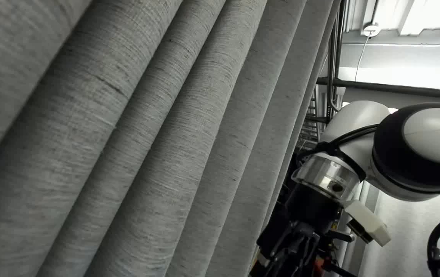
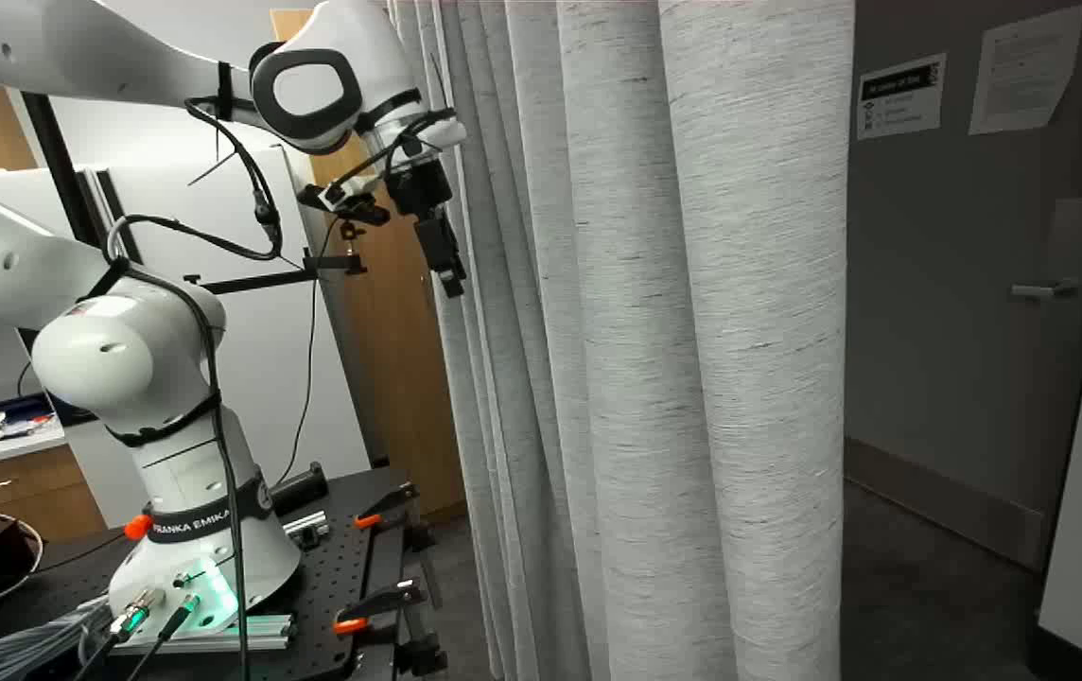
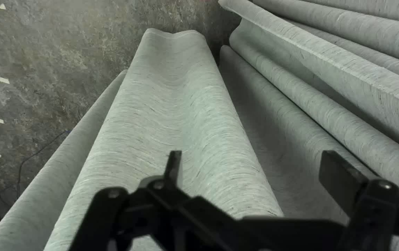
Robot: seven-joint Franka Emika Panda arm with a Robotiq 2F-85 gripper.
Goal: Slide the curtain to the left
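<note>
The large grey woven curtain hangs in deep pleats to the right of the arm in an exterior view. It fills much of an exterior view with diagonal folds. My gripper points downward beside the curtain's left part. In the wrist view the gripper has its two fingers wide apart, with a rounded curtain fold showing in the gap between them. I cannot tell whether a finger touches the cloth. In an exterior view the gripper is partly cut off at the bottom edge and its fingertips are out of view.
The black robot table has orange-tipped clamps along its edge. A camera bracket stands near the wrist. A wooden cabinet is behind the arm. A grey door is right of the curtain. A metal pipe crosses above the arm.
</note>
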